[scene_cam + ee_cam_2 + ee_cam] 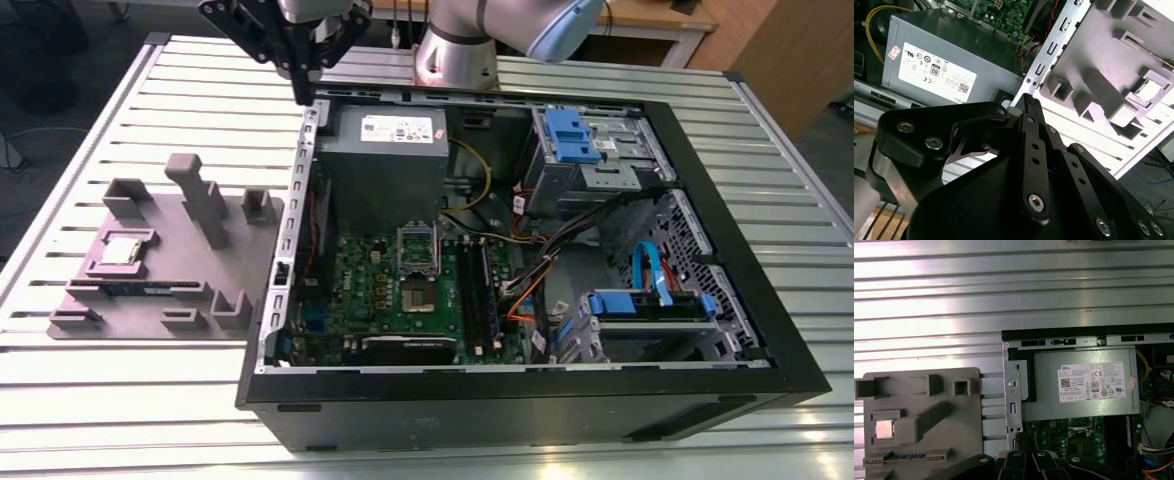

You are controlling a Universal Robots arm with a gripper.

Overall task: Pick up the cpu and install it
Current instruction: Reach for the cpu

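The gripper hangs over the computer case's rear corner by the power supply, fingers drawn together and holding nothing. The cpu lies flat in the grey fixture on the table, well apart from it. A clean pickup likely needs a square, level grasp by the chip's edges. The first wrist view shows the cpu from straight above; the exterior view shows the motherboard socket.
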